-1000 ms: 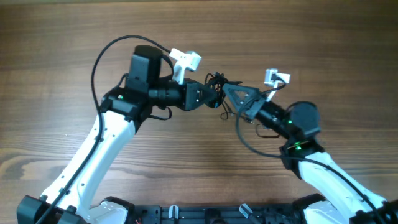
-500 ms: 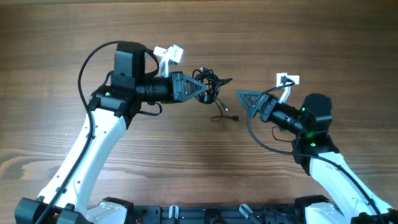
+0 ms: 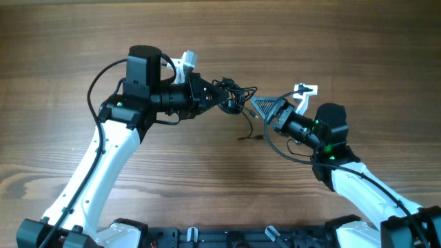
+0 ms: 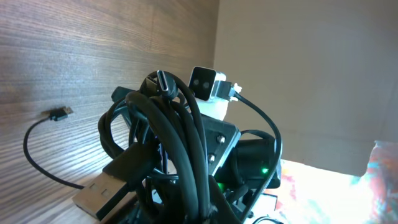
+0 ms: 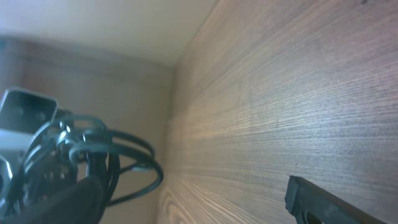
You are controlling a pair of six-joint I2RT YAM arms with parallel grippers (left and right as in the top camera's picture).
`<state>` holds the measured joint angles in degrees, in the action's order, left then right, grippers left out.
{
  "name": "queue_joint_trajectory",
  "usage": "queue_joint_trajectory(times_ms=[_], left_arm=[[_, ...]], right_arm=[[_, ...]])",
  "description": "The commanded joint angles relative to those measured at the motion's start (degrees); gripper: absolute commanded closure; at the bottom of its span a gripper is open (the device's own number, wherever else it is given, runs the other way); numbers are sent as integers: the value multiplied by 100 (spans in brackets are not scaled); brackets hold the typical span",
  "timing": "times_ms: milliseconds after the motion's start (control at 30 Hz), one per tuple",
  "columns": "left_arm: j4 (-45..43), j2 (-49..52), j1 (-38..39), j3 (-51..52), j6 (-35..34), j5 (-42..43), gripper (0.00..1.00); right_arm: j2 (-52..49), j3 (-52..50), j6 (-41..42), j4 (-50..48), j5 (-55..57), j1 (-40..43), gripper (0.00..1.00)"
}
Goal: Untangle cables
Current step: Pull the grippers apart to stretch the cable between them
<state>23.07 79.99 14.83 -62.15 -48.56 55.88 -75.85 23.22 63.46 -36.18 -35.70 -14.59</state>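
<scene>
The cables (image 3: 233, 95) are a knotted clump of thin black cords held above the table's middle. My left gripper (image 3: 220, 101) is shut on the clump from the left. In the left wrist view the clump (image 4: 168, 143) fills the lower middle of the frame, with a silver USB plug (image 4: 102, 194) low down and another plug end (image 4: 60, 113) dangling above the table. A loose tail (image 3: 248, 131) hangs down above the table. My right gripper (image 3: 258, 105) is open, just right of the clump. The right wrist view shows the cable loops (image 5: 93, 155) by its left finger, with nothing between the fingers (image 5: 193, 208).
The wooden table (image 3: 344, 41) is bare around the arms. The arms' own thicker black wires loop beside each wrist (image 3: 103, 76). The robot base bar (image 3: 227, 238) runs along the front edge.
My right gripper has moved left, back up to the clump. My left wrist has rotated while still holding the clump in about the same place.
</scene>
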Motion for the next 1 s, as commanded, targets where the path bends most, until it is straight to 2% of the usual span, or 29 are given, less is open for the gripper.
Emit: queue_joint_trajectory(times_ms=[0, 267, 400, 600, 633, 667, 767, 867, 967], left_arm=[[-42, -37, -4, 11, -308, 175, 96], [-144, -37, -4, 11, -1032, 177, 96], [-170, -37, 35, 11, -1064, 328, 96], [-221, -37, 118, 11, -1064, 815, 96], [-304, -37, 116, 11, -1064, 942, 96], [-439, -37, 103, 11, -1064, 1082, 96], [-1438, -37, -72, 9, -1069, 1794, 96], [-2221, -37, -354, 9, -1237, 2105, 96], [-2243, -37, -544, 11, -1228, 2057, 96]], right_arm=[[-131, 55, 575, -153, 317, -219, 3], [-275, 55, 922, -195, 1244, -852, 1], [-450, 55, 1172, -385, 1644, -870, 0], [-787, 57, 1338, -1331, 1801, -870, 1], [-831, 57, 1346, -1329, 1810, -870, 4], [-892, 57, 1263, -1314, 1801, -870, 9], [-935, 57, 59, -669, 1952, -852, 19], [-911, 57, -625, 249, 2328, -549, 22], [-802, 57, -868, 754, 2297, -17, 23]])
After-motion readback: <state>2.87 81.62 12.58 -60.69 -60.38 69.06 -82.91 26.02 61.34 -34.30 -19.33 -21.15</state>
